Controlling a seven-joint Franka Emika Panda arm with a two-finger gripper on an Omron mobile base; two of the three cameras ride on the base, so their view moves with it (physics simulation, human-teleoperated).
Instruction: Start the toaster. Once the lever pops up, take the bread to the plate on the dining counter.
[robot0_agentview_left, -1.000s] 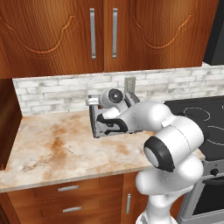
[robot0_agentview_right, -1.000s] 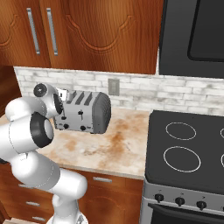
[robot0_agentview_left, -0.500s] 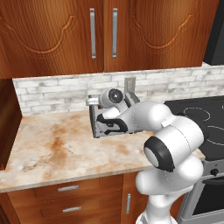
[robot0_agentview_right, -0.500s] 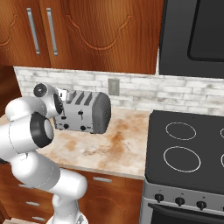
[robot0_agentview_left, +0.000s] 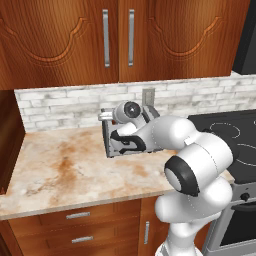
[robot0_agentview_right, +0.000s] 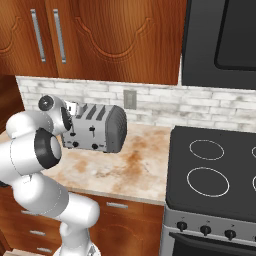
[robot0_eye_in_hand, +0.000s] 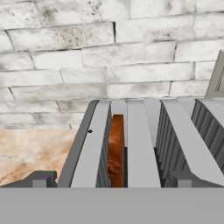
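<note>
The silver-grey toaster (robot0_agentview_right: 100, 130) stands on the kitchen counter against the brick wall, and my arm partly covers it (robot0_agentview_left: 120, 145) in the left base view. From the hand view I look down on its slots (robot0_eye_in_hand: 140, 144). The tan-brown bread (robot0_eye_in_hand: 116, 148) sits deep in the leftmost slot. My gripper (robot0_eye_in_hand: 109, 180) hovers just above that end of the toaster. It is open, one fingertip (robot0_eye_in_hand: 41, 179) on each side of the bread's slot, holding nothing. The plate and the dining counter are out of view.
A black stove (robot0_agentview_right: 210, 170) adjoins the beige marbled counter (robot0_agentview_left: 60, 170) on the right. A wall outlet (robot0_agentview_right: 129, 98) sits behind the toaster. Wooden cabinets (robot0_agentview_left: 117, 40) hang above, and a dark appliance (robot0_agentview_right: 220, 40) hangs over the stove.
</note>
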